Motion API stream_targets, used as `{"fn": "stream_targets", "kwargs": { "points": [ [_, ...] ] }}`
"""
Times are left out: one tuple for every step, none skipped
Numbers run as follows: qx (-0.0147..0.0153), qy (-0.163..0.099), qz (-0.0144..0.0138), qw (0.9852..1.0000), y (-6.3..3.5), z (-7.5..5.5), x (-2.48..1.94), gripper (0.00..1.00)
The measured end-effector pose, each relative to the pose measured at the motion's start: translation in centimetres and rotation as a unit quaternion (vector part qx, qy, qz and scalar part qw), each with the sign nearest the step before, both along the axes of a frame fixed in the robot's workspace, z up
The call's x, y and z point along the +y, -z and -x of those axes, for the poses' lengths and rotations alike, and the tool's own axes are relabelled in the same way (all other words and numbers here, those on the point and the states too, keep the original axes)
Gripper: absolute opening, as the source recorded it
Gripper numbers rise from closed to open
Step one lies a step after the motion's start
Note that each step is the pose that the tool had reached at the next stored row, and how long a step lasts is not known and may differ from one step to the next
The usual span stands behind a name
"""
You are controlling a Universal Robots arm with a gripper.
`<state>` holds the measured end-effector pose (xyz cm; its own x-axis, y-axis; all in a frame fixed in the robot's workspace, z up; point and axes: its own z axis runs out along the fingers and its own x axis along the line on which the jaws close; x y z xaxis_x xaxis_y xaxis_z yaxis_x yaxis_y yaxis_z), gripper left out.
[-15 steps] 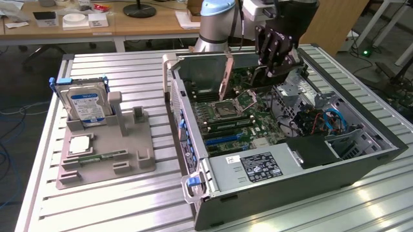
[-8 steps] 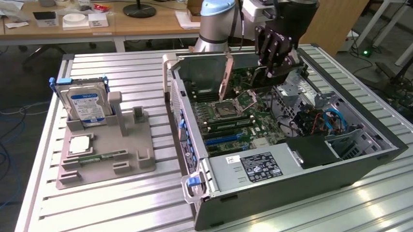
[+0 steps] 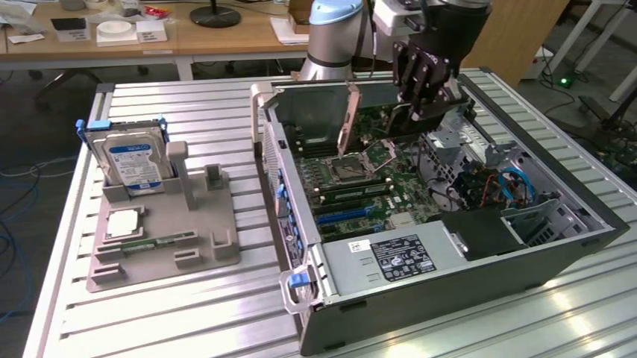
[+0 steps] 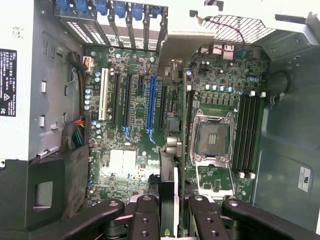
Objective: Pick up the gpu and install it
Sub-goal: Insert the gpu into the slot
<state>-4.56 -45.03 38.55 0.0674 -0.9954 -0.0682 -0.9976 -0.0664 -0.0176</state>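
One graphics card [image 4: 169, 187] gripped above the motherboard [image 4: 115, 190].
Jaws part-closed, pinching the card edge-on between them, inside the open case [image 3: 497, 261].

Silver hard drive [image 3: 134, 160] with blue label upright in a grey fixture tray [image 3: 214, 250], processor chip [image 3: 121, 222] and green memory stick [image 3: 149, 243] lying on it, open tower case [image 3: 587, 224] alongside on a slatted metal table [image 3: 179, 321], motherboard [image 4: 122, 160], empty processor socket [image 4: 211, 137], long blue expansion slot [image 4: 151, 107], wooden desk [image 3: 229, 37] behind

Black label [image 4: 7, 82]: we read "DELL", on the grey housing [image 4: 35, 60].
Blue hard-drive label [image 3: 134, 160]: we cannot read it.
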Motion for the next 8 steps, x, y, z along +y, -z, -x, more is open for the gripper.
{"fn": "stream_targets", "kwargs": {
  "points": [
    [0.0000,0.000,0.0000,1.0000,0.02,0.00,0.00,0.27],
    [0.0000,0.000,0.0000,1.0000,0.05,0.00,0.00,0.27],
    [0.0000,0.000,0.0000,1.0000,0.07,0.00,0.00,0.27],
    [0.0000,0.000,0.0000,1.0000,0.09,0.00,0.00,0.27],
    [0.0000,0.000,0.0000,1.0000,0.11,0.00,0.00,0.27],
    [0.0000,0.000,0.0000,1.0000,0.13,0.00,0.00,0.27],
    [0.0000,0.000,0.0000,1.0000,0.15,0.00,0.00,0.27],
    [0.0000,0.000,0.0000,1.0000,0.18,0.00,0.00,0.27]
  ]
}}
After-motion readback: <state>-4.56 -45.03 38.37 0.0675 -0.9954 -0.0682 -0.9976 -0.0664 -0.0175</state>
